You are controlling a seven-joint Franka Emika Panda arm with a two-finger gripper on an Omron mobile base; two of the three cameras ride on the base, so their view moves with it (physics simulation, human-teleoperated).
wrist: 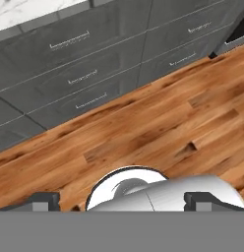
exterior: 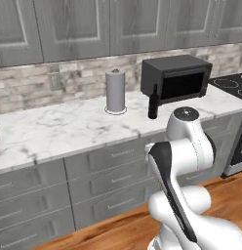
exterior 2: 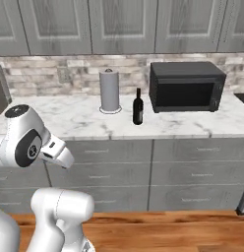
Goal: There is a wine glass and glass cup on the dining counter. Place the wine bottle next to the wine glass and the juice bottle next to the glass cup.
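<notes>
The wine bottle (exterior: 153, 102) (exterior 2: 138, 107), slim and nearly black, stands upright on the marble worktop (exterior: 59, 127) (exterior 2: 183, 120), just left of the microwave. My arm is folded low in front of the cabinets, well short of the bottle. In the hand view my gripper (wrist: 126, 202) points down at the wood floor, its dark fingertips (wrist: 44, 201) wide apart with nothing between them. The juice bottle, wine glass, glass cup and dining counter are out of view.
A grey paper-towel roll (exterior: 115, 91) (exterior 2: 109, 90) stands left of the bottle. A black microwave (exterior: 176, 78) (exterior 2: 185, 87) sits to its right, with a stove (exterior: 232, 82) beyond. Grey drawers (wrist: 70, 59) front the worktop above the wood floor (wrist: 143, 133).
</notes>
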